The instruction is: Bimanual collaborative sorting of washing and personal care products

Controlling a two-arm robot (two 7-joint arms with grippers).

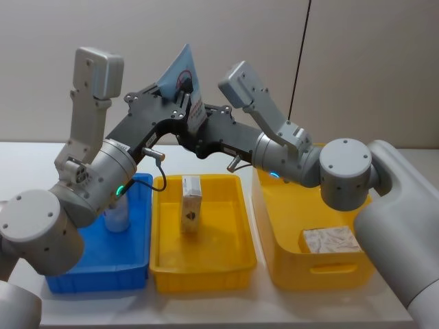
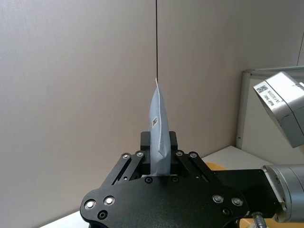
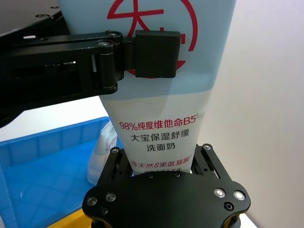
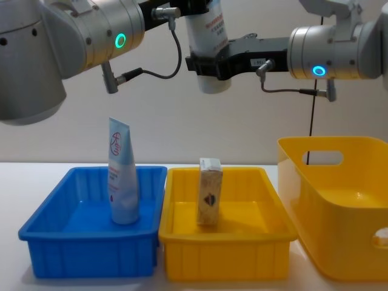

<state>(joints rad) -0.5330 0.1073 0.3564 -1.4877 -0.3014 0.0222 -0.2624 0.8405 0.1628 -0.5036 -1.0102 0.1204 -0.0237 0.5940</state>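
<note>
Two end effectors share one pale blue tube [image 1: 182,72] at upper centre, its long axis upright: left end effector [image 2: 160,156] clamps the crimped top, right end effector [image 3: 159,159] clamps the cap end, above the middle yellow bin.

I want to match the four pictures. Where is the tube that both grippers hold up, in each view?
Head view: held tube at top centre, where the arms meet.
Left wrist view: centre, edge-on, rising from the left gripper.
Right wrist view: centre, printed face showing, above the right gripper.
Chest view: top centre, cap down.
Landmark: middle yellow bin, below the tube.
</note>
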